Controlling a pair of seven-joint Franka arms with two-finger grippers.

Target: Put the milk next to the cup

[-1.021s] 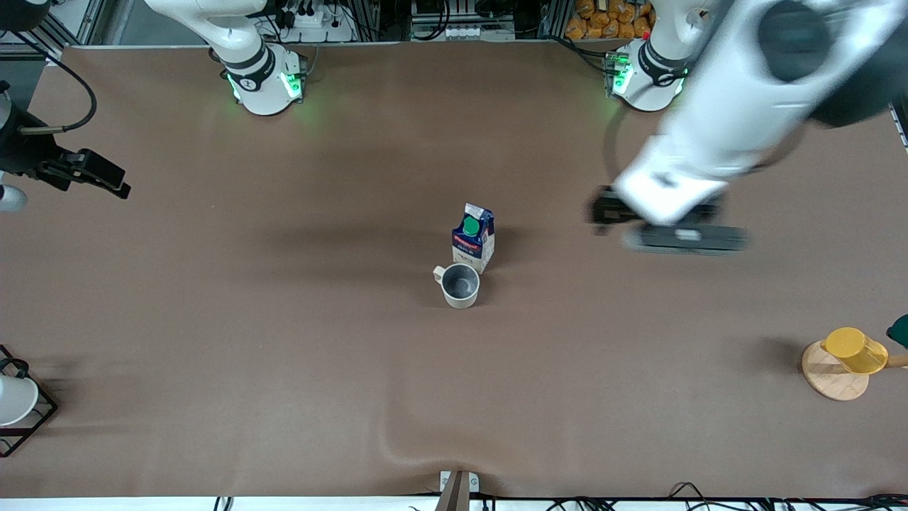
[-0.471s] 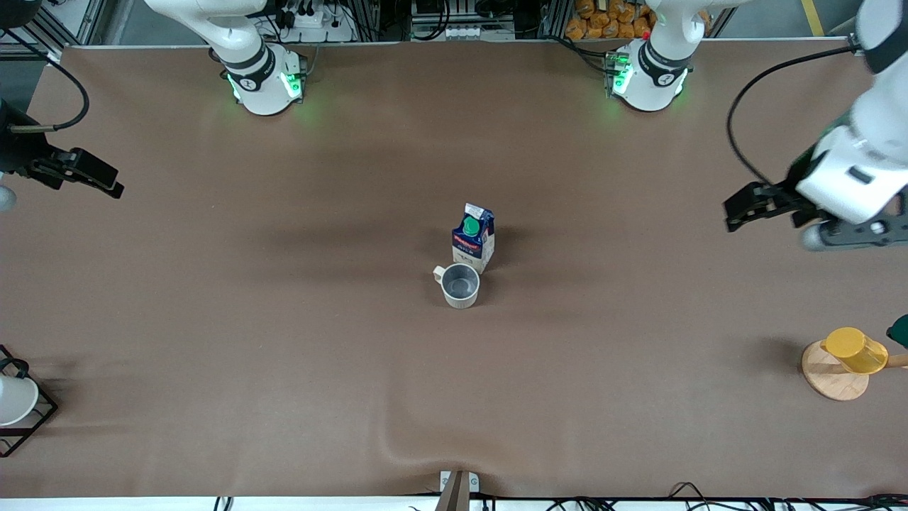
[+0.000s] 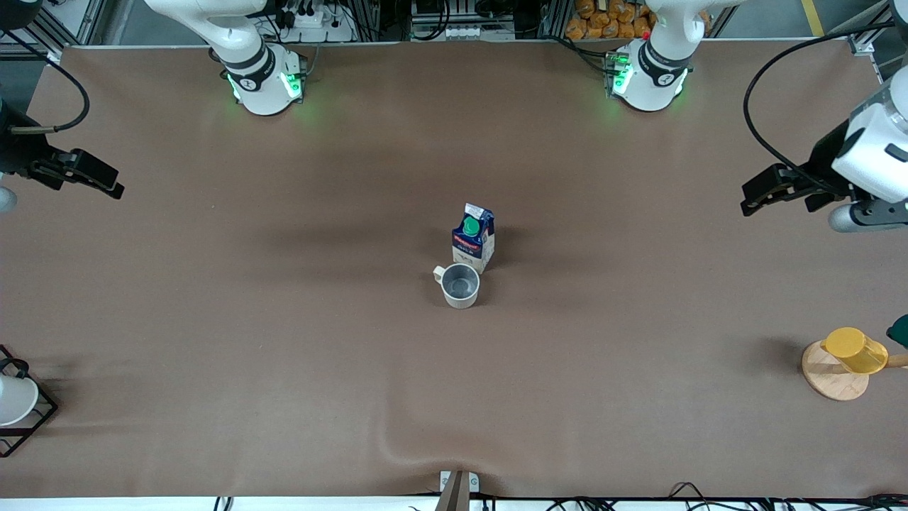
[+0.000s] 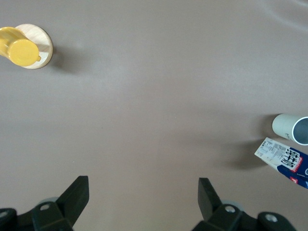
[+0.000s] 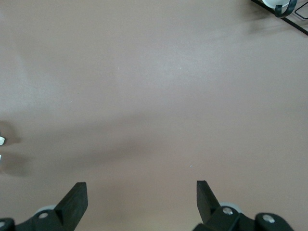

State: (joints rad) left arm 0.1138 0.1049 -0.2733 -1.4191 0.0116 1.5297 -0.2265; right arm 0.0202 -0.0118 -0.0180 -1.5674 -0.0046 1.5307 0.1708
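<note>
Blue-and-white carton: milk (image 3: pixel 473 238) stood upright mid-table, touching or just beside cup (image 3: pixel 460 285), farther from front camera.
Long axis: vertical.
Left gripper (image 3: pixel 770 190): fingers apart, empty, over left arm's end of table, well apart from milk.
Right gripper (image 3: pixel 89 174): fingers apart, empty, waited over right arm's end.
Nearer arm: neither clearly.

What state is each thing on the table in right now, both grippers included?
milk carton: upright, green cap on, standing right beside the mug, held by nothing.
grey-beige mug: upright, looks empty, nearer the front camera than the carton.
yellow cup: on a wooden mug stand.
white cup: in a black wire rack.
left gripper: open, empty, over bare table.
right gripper: open, empty, over bare table.
</note>
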